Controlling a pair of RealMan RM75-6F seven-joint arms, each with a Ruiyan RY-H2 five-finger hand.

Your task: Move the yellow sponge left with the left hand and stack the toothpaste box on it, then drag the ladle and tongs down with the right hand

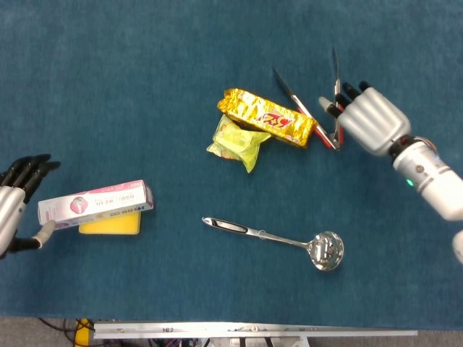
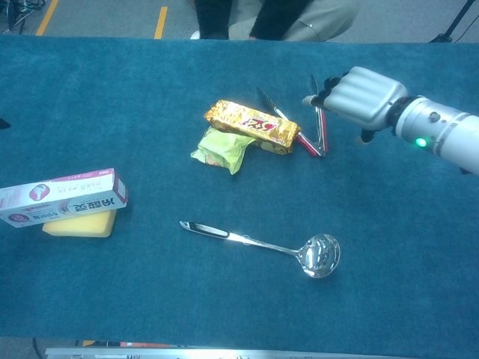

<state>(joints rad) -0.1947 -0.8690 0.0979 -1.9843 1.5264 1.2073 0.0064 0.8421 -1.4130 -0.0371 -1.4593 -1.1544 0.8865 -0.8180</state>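
The toothpaste box (image 1: pixel 95 204) (image 2: pixel 63 197) lies flat on the yellow sponge (image 1: pixel 110 225) (image 2: pixel 78 224) at the table's left. My left hand (image 1: pixel 13 204) is just left of them with fingers spread, its thumb tip at the box's end. The steel ladle (image 1: pixel 278 238) (image 2: pixel 262 244) lies in front of centre, bowl to the right. The red-handled tongs (image 1: pixel 320 116) (image 2: pixel 319 123) lie spread in a V at the back right. My right hand (image 1: pixel 369 121) (image 2: pixel 361 97) hovers at their right arm, fingertips (image 1: pixel 333 107) reaching over it, gripping nothing.
A gold snack pack (image 1: pixel 268 117) (image 2: pixel 251 125) lies against the tongs' left arm, partly on a green packet (image 1: pixel 237 142) (image 2: pixel 223 148). The table's front edge (image 1: pixel 253 331) runs along the bottom. A person stands beyond the far edge (image 2: pixel 277 19).
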